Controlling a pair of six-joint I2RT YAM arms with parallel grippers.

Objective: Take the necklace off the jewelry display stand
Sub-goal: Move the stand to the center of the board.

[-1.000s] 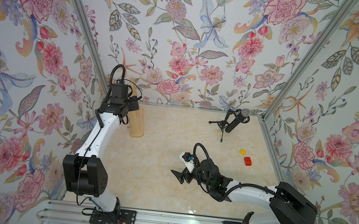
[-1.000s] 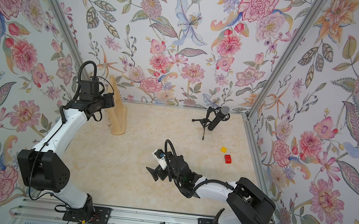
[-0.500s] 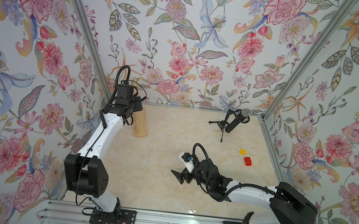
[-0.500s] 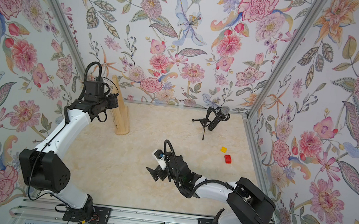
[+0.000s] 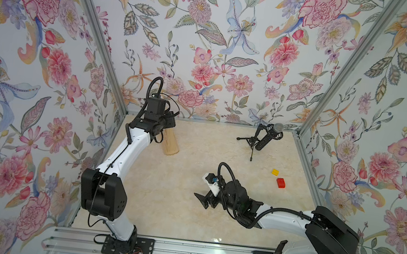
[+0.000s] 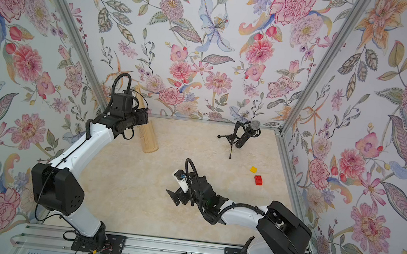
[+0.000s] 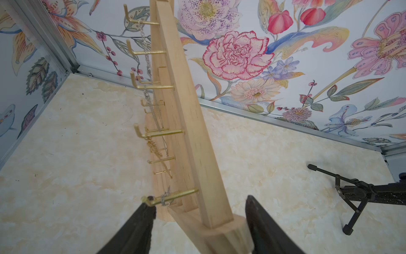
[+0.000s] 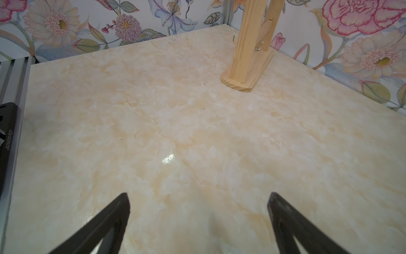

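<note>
The jewelry display stand (image 7: 193,123) is light wood with brass hooks, seen from above in the left wrist view. It stands by the back left corner in both top views (image 5: 170,143) (image 6: 150,139). The necklace (image 7: 146,55), a thin silver chain, hangs down across several hooks, and a short bit of chain (image 7: 165,197) is looped on the nearest hook. My left gripper (image 7: 198,201) is open astride the stand's top end, with one fingertip (image 7: 147,209) touching that hook's tip. My right gripper (image 8: 198,198) (image 5: 200,200) is open and empty low over the table's middle.
A black microphone on a tripod (image 5: 265,138) stands at the back right. A yellow brick (image 5: 275,171) and a red brick (image 5: 280,182) lie to the right. Flowered walls close the back and both sides.
My left arm has swung to the right along the back wall and now hangs over the stand. The stand's near end has shifted right with it. The right arm has not moved.
</note>
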